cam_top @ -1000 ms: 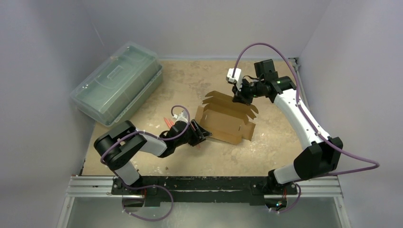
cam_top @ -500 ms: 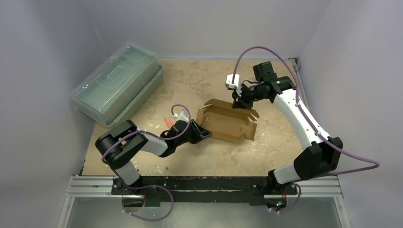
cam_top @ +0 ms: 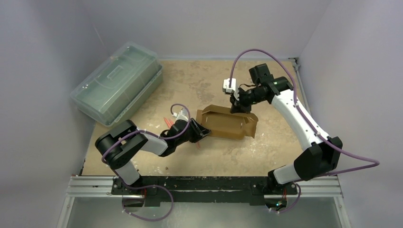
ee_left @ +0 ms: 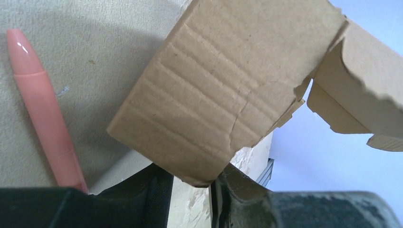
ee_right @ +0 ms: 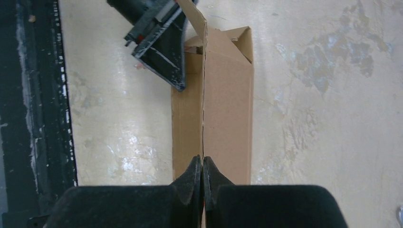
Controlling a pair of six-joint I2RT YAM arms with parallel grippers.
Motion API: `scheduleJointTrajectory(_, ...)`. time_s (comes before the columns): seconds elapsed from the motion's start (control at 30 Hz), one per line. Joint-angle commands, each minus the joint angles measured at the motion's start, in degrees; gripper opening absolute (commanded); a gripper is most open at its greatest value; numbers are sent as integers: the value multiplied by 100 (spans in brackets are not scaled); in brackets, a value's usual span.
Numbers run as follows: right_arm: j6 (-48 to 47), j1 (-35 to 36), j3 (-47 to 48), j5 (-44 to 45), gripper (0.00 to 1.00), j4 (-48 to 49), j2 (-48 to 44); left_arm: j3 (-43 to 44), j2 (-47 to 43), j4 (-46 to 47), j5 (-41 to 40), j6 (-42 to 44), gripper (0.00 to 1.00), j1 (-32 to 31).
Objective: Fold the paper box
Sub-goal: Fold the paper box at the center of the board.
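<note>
The paper box (cam_top: 229, 123), plain brown cardboard, lies at the middle of the table with its long panel standing up along the far side. My right gripper (cam_top: 236, 106) is at the box's far edge. In the right wrist view its jaws (ee_right: 203, 164) are shut on the thin upright edge of the paper box (ee_right: 228, 95). My left gripper (cam_top: 201, 133) sits low at the box's left end. In the left wrist view its jaws (ee_left: 190, 187) stand a little apart. A corner of the end flap (ee_left: 214, 99) dips between them, and table shows in the gap.
A large translucent green plastic case (cam_top: 119, 81) stands at the back left. A pink pen (ee_left: 43, 109) lies on the table by my left gripper, and pink shows there from above too (cam_top: 167, 122). The black frame rail (cam_top: 204, 183) runs along the near edge.
My right gripper moved toward the front, bringing the box's back panel with it. The left jaws narrowed around the end flap.
</note>
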Motion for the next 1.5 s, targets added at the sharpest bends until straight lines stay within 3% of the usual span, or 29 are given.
scheduleJointTrajectory(0.0,738,27,65,517,0,642,-55,118,-173,236,-2,99,32,51)
scheduleJointTrajectory(0.4,798,31,94,379,0,606,215,-371,-299,1095,415,153,37,302)
scheduleJointTrajectory(0.67,981,31,142,466,0,645,468,-565,-613,1116,1054,691,47,380)
scheduleJointTrajectory(0.97,1049,27,146,222,0,670,478,-797,-1341,221,1654,1432,49,659)
scheduleJointTrajectory(1.27,1030,31,132,180,0,657,514,-431,-2452,-2077,1960,2621,51,1523)
scheduleJointTrajectory(1.37,1017,28,120,233,0,664,498,-209,-2500,-2632,1895,3053,55,1800)
scheduleJointTrajectory(1.47,1012,24,99,254,0,680,491,-24,-2260,-2617,2096,3339,56,1898)
